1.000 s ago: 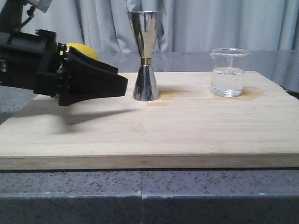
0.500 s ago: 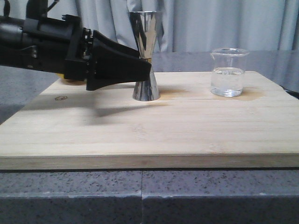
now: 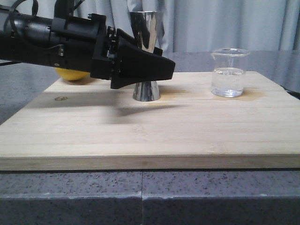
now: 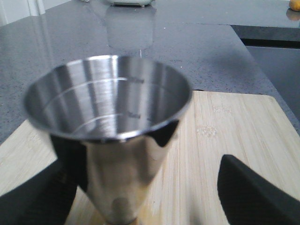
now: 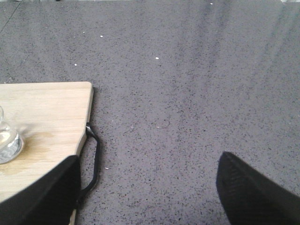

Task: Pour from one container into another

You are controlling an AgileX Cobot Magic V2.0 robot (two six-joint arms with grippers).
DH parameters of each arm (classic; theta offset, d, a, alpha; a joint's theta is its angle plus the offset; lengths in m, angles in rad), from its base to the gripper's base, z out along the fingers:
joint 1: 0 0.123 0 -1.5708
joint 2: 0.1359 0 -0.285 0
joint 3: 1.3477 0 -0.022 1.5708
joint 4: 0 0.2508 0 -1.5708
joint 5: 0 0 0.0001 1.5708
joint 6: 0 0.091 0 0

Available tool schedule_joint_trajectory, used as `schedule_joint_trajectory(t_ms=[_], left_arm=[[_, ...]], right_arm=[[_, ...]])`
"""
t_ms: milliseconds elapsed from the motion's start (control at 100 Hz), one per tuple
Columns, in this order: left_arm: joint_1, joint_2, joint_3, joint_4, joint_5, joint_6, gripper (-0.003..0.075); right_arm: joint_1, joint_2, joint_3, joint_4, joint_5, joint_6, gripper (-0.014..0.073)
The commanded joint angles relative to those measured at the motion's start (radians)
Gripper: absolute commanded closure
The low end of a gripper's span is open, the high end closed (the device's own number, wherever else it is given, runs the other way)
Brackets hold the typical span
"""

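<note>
The steel jigger (image 3: pixel 146 33) stands upright at the back middle of the wooden board (image 3: pixel 154 131). My left gripper (image 3: pixel 161 68) reaches in from the left at the jigger's waist, which its near finger hides. In the left wrist view the jigger (image 4: pixel 110 117) fills the space between the open fingers (image 4: pixel 248 197), closer to one finger; I cannot tell if it touches. The glass beaker (image 3: pixel 228 72), part full of clear liquid, stands at the back right, and its edge (image 5: pixel 7 140) shows in the right wrist view. My right gripper (image 5: pixel 147 187) hangs open over the grey counter beside the board.
A yellow lemon (image 3: pixel 72 74) lies behind the left arm at the board's back left. The board has a black loop handle (image 5: pixel 93 159) on its right edge. Grey speckled counter (image 3: pixel 140 197) surrounds the board, and curtains hang behind.
My left gripper has moved right from the board's left side to the jigger, and its fingers now flank the jigger's waist. Jigger and beaker have stayed put.
</note>
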Motion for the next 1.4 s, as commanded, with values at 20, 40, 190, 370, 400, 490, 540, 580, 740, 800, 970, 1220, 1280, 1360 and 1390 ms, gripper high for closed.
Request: schedule_joint_trajectory(t_ms=[20,40,190,370,400,490,540,580,740,800,970,1220,1280,1360,1390], left_arm=[[-0.007,-0.038,-0.028,-0.079,0.115,-0.014,0.0152],[-0.007,-0.038,-0.028,-0.079,0.115,-0.014,0.0152],[-0.007,-0.036,-0.028,-0.079,0.104,-0.014,0.0155],[-0.007,-0.036,-0.028,-0.079,0.103,-0.014,0.0226],[-0.007,-0.036,-0.028,-0.079,0.103,-0.014,0.0248],[-0.007,-0.036,-0.028,-0.079,0.098,-0.014,0.0304],[-0.007,-0.036,-0.028,-0.079,0.098,-0.014,0.0324],[-0.007,-0.036,-0.028,-0.079,0.096,-0.014,0.0339],[-0.007,-0.036,-0.028,-0.079,0.096,-0.014,0.0397],[-0.007,-0.036,-0.028,-0.079,0.096,-0.014,0.0419],[-0.007,-0.036,-0.028,-0.079,0.096,-0.014,0.0479],[-0.007,-0.036,-0.028,-0.079,0.096,-0.014,0.0538],[-0.007,-0.036,-0.028,-0.079,0.096,-0.014,0.0547],[-0.007,-0.036,-0.028,-0.079,0.096,-0.014,0.0559],[-0.007,-0.036,-0.028,-0.079,0.096,-0.014,0.0565]], right_arm=[[-0.004,0.010,-0.034,-0.005,-0.080,-0.007,0.0051],[-0.004,0.010,-0.034,-0.005,-0.080,-0.007,0.0050],[-0.004,0.010,-0.034,-0.005,-0.080,-0.007,0.0051],[-0.004,0.010,-0.034,-0.005,-0.080,-0.007,0.0051],[-0.004,0.010,-0.034,-0.005,-0.080,-0.007,0.0051],[-0.004,0.010,-0.034,-0.005,-0.080,-0.007,0.0051],[-0.004,0.010,-0.034,-0.005,-0.080,-0.007,0.0051],[-0.004,0.010,-0.034,-0.005,-0.080,-0.007,0.0051],[-0.004,0.010,-0.034,-0.005,-0.080,-0.007,0.0051],[-0.004,0.010,-0.034,-0.005,-0.080,-0.007,0.0051],[-0.004,0.010,-0.034,-0.005,-0.080,-0.007,0.0051],[-0.004,0.010,-0.034,-0.005,-0.080,-0.007,0.0051],[-0.004,0.010,-0.034,-0.005,-0.080,-0.007,0.0051],[-0.004,0.010,-0.034,-0.005,-0.080,-0.007,0.0051],[-0.004,0.010,-0.034,-0.005,-0.080,-0.007,0.0051]])
